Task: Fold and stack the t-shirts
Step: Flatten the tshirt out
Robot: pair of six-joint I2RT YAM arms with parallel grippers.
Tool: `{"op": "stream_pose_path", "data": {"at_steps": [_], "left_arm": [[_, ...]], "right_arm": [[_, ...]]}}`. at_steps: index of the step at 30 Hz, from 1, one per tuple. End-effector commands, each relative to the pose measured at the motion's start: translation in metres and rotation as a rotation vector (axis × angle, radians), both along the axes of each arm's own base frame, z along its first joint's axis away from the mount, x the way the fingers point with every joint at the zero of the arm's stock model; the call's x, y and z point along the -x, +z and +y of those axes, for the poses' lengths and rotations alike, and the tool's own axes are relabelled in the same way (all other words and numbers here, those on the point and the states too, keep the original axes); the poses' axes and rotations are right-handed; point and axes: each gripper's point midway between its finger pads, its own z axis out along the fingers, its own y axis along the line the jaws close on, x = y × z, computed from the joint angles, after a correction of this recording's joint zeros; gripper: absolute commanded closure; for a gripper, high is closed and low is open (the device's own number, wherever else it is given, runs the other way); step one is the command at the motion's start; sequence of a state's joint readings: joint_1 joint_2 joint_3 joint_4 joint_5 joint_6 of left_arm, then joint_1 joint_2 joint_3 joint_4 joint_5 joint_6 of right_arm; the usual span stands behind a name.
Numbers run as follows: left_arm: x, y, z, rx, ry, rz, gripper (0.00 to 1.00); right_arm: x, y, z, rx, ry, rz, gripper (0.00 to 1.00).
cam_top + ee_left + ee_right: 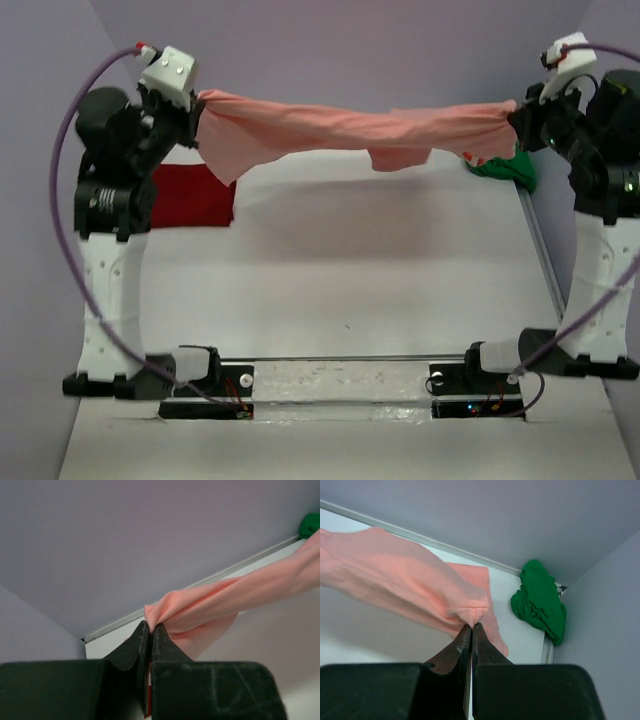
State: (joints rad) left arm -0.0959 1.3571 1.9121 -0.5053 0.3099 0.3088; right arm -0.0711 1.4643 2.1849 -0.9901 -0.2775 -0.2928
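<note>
Right tool (pixel 471 626) on outstretched salmon-pink shirt (pixel 330 125)

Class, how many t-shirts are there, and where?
3. The salmon-pink t-shirt stretched between left claw and right claw; deep red t-shirt flat beside the left arm; green t-shirt crumpled far right. None seems hidden.

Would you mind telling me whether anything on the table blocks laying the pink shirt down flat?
Nothing visible lies under the middle of the salmon-pink shirt, held stretched by the left gripper and right gripper. The red shirt at far left and the bunched green shirt at far right sit near its ends.
</note>
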Motion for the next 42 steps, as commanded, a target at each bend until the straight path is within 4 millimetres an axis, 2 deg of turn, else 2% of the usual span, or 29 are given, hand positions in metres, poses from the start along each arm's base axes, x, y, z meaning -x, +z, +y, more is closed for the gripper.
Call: {"op": "stream_pose_path", "data": {"at_steps": [1,2,3,6,9,11,15,16,18,19,20,22,23,25,26,28,29,30,32,33,34,35,36,37,38,39,40,41,42], "left_arm": [[0.065,0.019,-0.004,-0.046,-0.080,-0.118,1.00],[0.080,0.027,-0.003,-0.043,-0.085,-0.157,1.00],[0.105,0.040,-0.001,-0.035,-0.083,-0.213,1.00],[0.139,0.058,0.002,-0.025,-0.080,-0.282,1.00],[0.160,0.067,0.000,-0.037,-0.110,-0.327,1.00],[0.170,0.076,-0.002,-0.035,-0.126,-0.357,1.00],[0.172,0.088,-0.002,-0.019,-0.132,-0.384,1.00],[0.169,0.088,-0.002,-0.020,-0.128,-0.384,1.00],[0.151,0.084,0.001,-0.006,-0.108,-0.365,1.00],[0.141,0.080,0.006,-0.001,-0.078,-0.355,1.00],[0.122,0.066,0.007,0.007,-0.067,-0.337,1.00],[0.100,0.047,0.009,0.003,-0.051,-0.318,1.00],[0.077,0.023,0.009,0.001,-0.050,-0.279,1.00],[0.050,-0.002,0.011,0.001,-0.032,-0.225,1.00],[0.025,-0.027,0.012,0.002,-0.022,-0.182,1.00],[-0.002,-0.055,0.014,-0.006,-0.004,-0.143,1.00],[-0.017,-0.067,0.015,-0.007,0.001,-0.137,1.00],[-0.042,-0.095,0.014,-0.011,0.000,-0.074,1.00],[-0.071,-0.120,0.017,-0.010,0.023,-0.026,1.00],[-0.099,-0.142,0.018,-0.011,0.027,0.009,1.00],[-0.113,-0.150,0.017,-0.005,0.031,0.023,1.00],[-0.128,-0.161,0.016,-0.004,0.025,0.046,1.00],[-0.156,-0.178,0.011,-0.003,-0.001,0.098,0.97],[-0.170,-0.183,0.008,0.001,-0.012,0.121,0.79],[-0.183,-0.193,0.007,0.010,-0.014,0.160,0.49],[-0.206,-0.198,0.007,0.018,-0.008,0.185,0.22],[-0.214,-0.198,0.007,0.026,0.003,0.189,0.09],[-0.223,-0.180,0.005,0.032,0.008,0.153,0.01],[-0.229,-0.196,0.004,0.023,0.012,0.191,0.01]], "right_arm": [[0.042,-0.020,0.008,-0.001,0.037,0.056,1.00],[0.057,-0.014,0.010,0.000,0.043,0.036,1.00],[0.082,0.004,0.011,0.009,0.041,-0.027,1.00],[0.120,0.026,0.013,0.014,0.031,-0.108,1.00],[0.147,0.047,0.014,0.014,0.024,-0.196,1.00],[0.155,0.059,0.013,0.010,0.009,-0.243,1.00],[0.156,0.074,0.008,0.010,-0.019,-0.289,1.00],[0.145,0.071,0.006,0.011,-0.027,-0.271,1.00],[0.131,0.074,0.000,0.018,-0.054,-0.280,1.00],[0.111,0.067,-0.003,0.029,-0.060,-0.266,1.00],[0.098,0.059,-0.005,0.033,-0.065,-0.246,1.00],[0.067,0.032,-0.010,0.041,-0.077,-0.171,1.00],[0.040,0.017,-0.014,0.045,-0.084,-0.135,1.00],[0.008,-0.018,-0.017,0.049,-0.084,-0.056,1.00],[-0.019,-0.036,-0.020,0.050,-0.085,-0.027,1.00],[-0.051,-0.063,-0.023,0.050,-0.089,0.026,1.00],[-0.067,-0.067,-0.025,0.050,-0.091,0.026,1.00],[-0.097,-0.099,-0.027,0.048,-0.089,0.099,1.00],[-0.130,-0.121,-0.031,0.051,-0.095,0.136,1.00],[-0.146,-0.108,-0.033,0.054,-0.098,0.101,1.00],[-0.177,-0.149,-0.036,0.055,-0.098,0.174,1.00],[-0.190,-0.163,-0.037,0.057,-0.100,0.205,1.00],[-0.206,-0.142,-0.039,0.063,-0.101,0.148,0.93],[-0.218,-0.150,-0.040,0.067,-0.099,0.164,0.74],[-0.235,-0.200,-0.042,0.067,-0.099,0.264,0.55],[-0.244,-0.204,-0.043,0.066,-0.103,0.261,0.38],[-0.251,-0.201,-0.045,0.071,-0.110,0.240,0.28],[-0.255,-0.216,-0.045,0.072,-0.107,0.263,0.14],[-0.252,-0.233,-0.045,0.071,-0.104,0.304,0.09]]}}
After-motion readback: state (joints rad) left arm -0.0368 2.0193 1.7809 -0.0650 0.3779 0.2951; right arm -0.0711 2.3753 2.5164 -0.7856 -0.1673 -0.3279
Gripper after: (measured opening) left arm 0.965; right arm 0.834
